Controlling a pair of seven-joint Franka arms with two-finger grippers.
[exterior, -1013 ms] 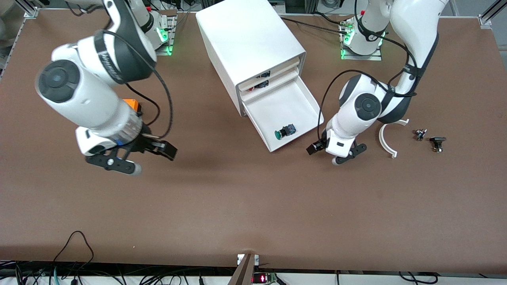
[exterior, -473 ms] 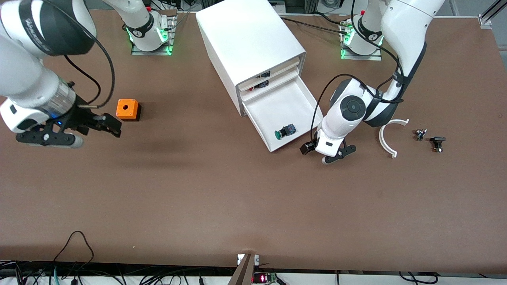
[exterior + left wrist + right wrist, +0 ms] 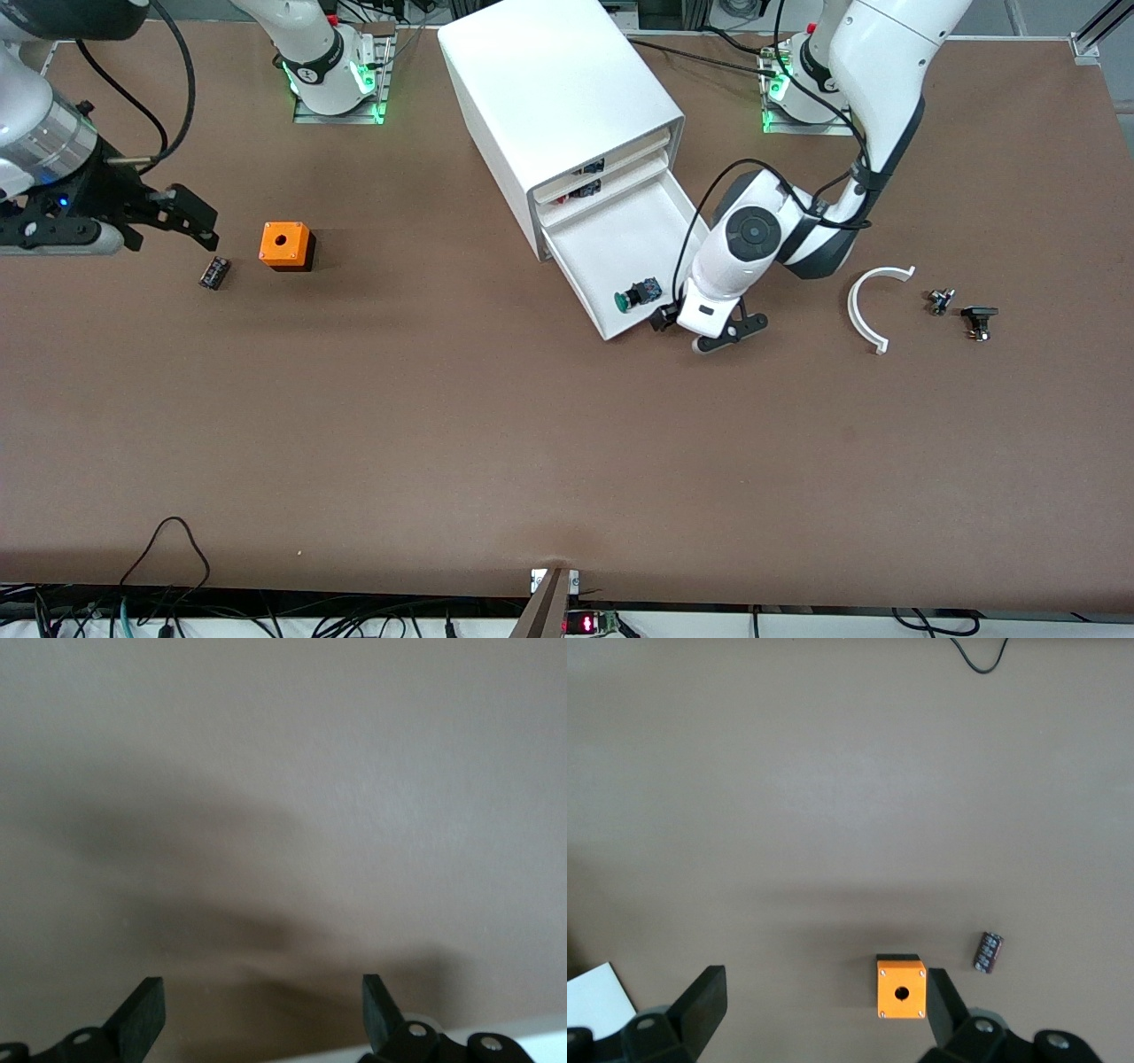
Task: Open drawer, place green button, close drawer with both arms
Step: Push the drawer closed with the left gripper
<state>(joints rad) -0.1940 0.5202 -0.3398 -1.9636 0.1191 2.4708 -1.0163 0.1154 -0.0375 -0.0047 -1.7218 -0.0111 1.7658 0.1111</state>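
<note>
The white cabinet (image 3: 558, 89) stands at the table's middle, near the arm bases. Its bottom drawer (image 3: 611, 232) is pulled open. The green-capped button (image 3: 636, 295) lies on its side in the drawer near the front edge. My left gripper (image 3: 682, 332) is open and empty, low at the drawer's front corner toward the left arm's end; I cannot tell whether it touches. The left wrist view shows its open gripper (image 3: 260, 1010) over bare table and a white strip (image 3: 496, 1034). My right gripper (image 3: 142, 230) is open and empty at the right arm's end.
An orange cube (image 3: 284, 245) and a small black block (image 3: 213, 272) lie by the right gripper; both show in the right wrist view, the cube (image 3: 901, 988) and block (image 3: 989, 952). A white curved piece (image 3: 864, 310) and two small parts (image 3: 961, 310) lie toward the left arm's end.
The right arm has swung away from the drawer to its own end of the table, uncovering the orange cube and black block. The left gripper has moved to the drawer's front corner.
</note>
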